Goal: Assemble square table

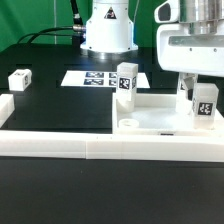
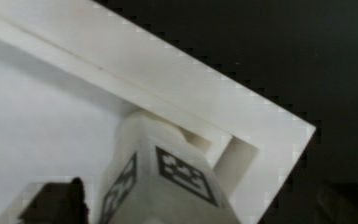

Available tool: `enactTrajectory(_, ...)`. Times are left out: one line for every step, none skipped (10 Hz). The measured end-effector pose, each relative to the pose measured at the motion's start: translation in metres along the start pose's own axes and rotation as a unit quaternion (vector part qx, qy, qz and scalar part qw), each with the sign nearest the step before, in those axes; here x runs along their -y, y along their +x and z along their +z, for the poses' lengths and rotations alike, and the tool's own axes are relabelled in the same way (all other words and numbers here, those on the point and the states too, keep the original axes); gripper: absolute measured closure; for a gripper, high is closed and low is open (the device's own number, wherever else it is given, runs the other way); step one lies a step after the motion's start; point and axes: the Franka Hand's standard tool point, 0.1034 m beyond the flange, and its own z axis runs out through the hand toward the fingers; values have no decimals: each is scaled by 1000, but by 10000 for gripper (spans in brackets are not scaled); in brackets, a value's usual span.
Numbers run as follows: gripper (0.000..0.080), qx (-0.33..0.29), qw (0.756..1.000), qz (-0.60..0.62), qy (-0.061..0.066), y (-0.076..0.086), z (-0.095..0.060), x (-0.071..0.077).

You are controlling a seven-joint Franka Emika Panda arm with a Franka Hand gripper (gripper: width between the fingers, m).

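**A:** Left to right, exterior view: loose leg (image 1: pixel 20 80) on the black table (image 1: pixel 55 105), well apart from everything else. Marker board (image 1: pixel 98 77) is further back. Standing leg (image 1: pixel 125 80) is upright at the far corner of the square slab (image 1: pixel 165 118) on the exterior view's left. There's an empty hole (image 1: pixel 127 123) at the near corner in front of it.

**B:** And the right side?

**A:** Right leg (image 1: pixel 204 100) is upright at the slab's near corner on that side, with the gripper (image 1: pixel 198 82) directly over it. Wrist view agrees: jaws wide apart either side of that leg, a gap on both sides, nothing held.

**B:** So we read this as clearing off the leg. We should lift straight up along its axis. No sideways drift until the fingertips (image 2: pixel 60 200) are above its top, or we tip it.

**A:** Agreed. Our guess for afterwards is the loose leg into the empty hole.

**B:** Unknowns?

**A:** We can't tell whether any upright leg is fully seated or just standing, because the joints are too small to read. We count four legs. The slab's right edge is cut off by the frame. In the exterior view one finger is hidden behind the right leg. The border bar (image 1: pixel 100 150) covers the slab's near edge. The wrist view is blurred, so we only get the leg's tag as a pattern.
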Motion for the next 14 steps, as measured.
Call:
enactTrajectory(150, -1, 999, -32, 0, 2, 0, -1)
enactTrajectory(150, -2, 990, -141, 1, 13, -3, -4)
enactTrajectory(150, 1, 974, -226, -2, 23, -5, -9)
enactTrajectory(150, 12, 958, -287, -7, 24, -5, -13)
enactTrajectory(150, 32, 936, -350, -21, 19, -3, -15)
enactTrajectory(150, 44, 920, -388, -28, 17, 0, -15)
enactTrajectory(150, 46, 915, -400, -29, 16, 2, -14)
enactTrajectory(150, 44, 903, -427, -30, 15, 2, -11)
enactTrajectory(150, 43, 901, -430, -30, 14, 2, -10)
enactTrajectory(150, 43, 902, -428, -31, 15, 2, -11)
enactTrajectory(162, 43, 905, -422, -31, 15, 3, -11)
enactTrajectory(162, 43, 908, -415, -32, 15, 3, -11)
enactTrajectory(332, 43, 911, -409, -32, 15, 3, -11)
enactTrajectory(512, 42, 918, -392, -33, 15, 3, -11)
